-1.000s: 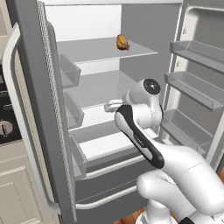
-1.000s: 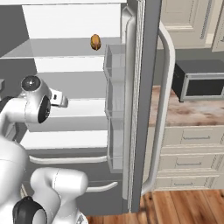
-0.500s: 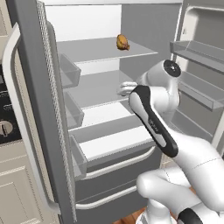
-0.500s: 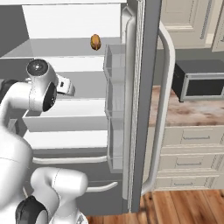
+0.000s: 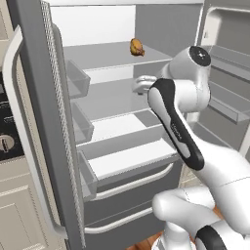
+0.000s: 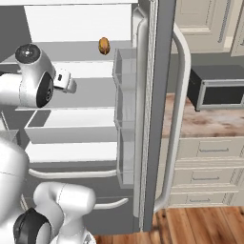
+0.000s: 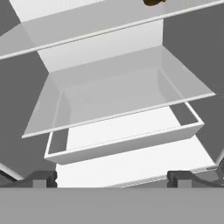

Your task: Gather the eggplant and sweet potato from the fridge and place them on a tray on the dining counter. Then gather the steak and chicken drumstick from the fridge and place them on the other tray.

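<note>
Inside the open fridge [image 5: 44, 122], on the upper glass shelf [image 5: 105, 54], sits the chicken drumstick [image 5: 137, 47], a small tan-brown lump with a paler end; from the right base camera it shows as a little oval [image 6: 104, 45] near the shelf's right side, close to the door bins [image 6: 125, 119]. From the hand camera just a dark sliver of it [image 7: 153, 2] shows, cut off by the top edge. Whether it lies flat or leans is hard to judge at this size.

The gripper [image 7: 111, 176] is released, its two dark fingertips [image 7: 43, 178] standing wide apart with nothing between them. It sits below the drumstick's shelf, at the level of the middle shelf [image 7: 122, 94], well apart from the drumstick. From the left base camera the hand is mostly hidden behind the arm's own bulk; a pale part pokes out beside the wrist. A white drawer [image 7: 127, 135] lies beneath the middle shelf, its inside partly screened by the front wall.
</note>
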You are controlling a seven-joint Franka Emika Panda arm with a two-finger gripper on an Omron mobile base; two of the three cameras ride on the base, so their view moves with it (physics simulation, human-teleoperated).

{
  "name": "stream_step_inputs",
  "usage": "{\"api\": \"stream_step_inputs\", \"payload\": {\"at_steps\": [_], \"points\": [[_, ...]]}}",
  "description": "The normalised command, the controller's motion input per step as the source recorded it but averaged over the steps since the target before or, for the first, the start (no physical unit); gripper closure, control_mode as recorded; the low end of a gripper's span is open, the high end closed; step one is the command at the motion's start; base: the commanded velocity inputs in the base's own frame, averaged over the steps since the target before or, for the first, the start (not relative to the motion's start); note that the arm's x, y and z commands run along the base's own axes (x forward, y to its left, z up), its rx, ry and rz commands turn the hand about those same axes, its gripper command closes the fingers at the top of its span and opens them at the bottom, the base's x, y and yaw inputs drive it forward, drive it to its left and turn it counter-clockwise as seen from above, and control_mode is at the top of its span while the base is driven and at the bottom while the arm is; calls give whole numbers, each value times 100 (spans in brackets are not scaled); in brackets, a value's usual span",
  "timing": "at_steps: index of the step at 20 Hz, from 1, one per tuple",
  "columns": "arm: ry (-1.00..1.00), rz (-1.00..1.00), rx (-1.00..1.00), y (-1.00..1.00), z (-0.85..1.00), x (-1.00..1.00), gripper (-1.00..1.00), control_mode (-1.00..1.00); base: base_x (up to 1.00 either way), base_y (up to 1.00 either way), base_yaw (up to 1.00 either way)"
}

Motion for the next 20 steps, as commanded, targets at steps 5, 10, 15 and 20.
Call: {"api": "stream_step_inputs", "payload": {"at_steps": [5, 10, 15, 20], "points": [[-6, 0, 0, -3, 20, -48, -100, -100, 0, 0, 0], [-11, 0, 0, -5, 25, -33, -100, -100, 0, 0, 0], [-12, 0, 0, -10, 16, -15, -100, -100, 0, 0, 0], [-2, 0, 0, -20, 42, 0, -100, -100, 0, 0, 0]]}}
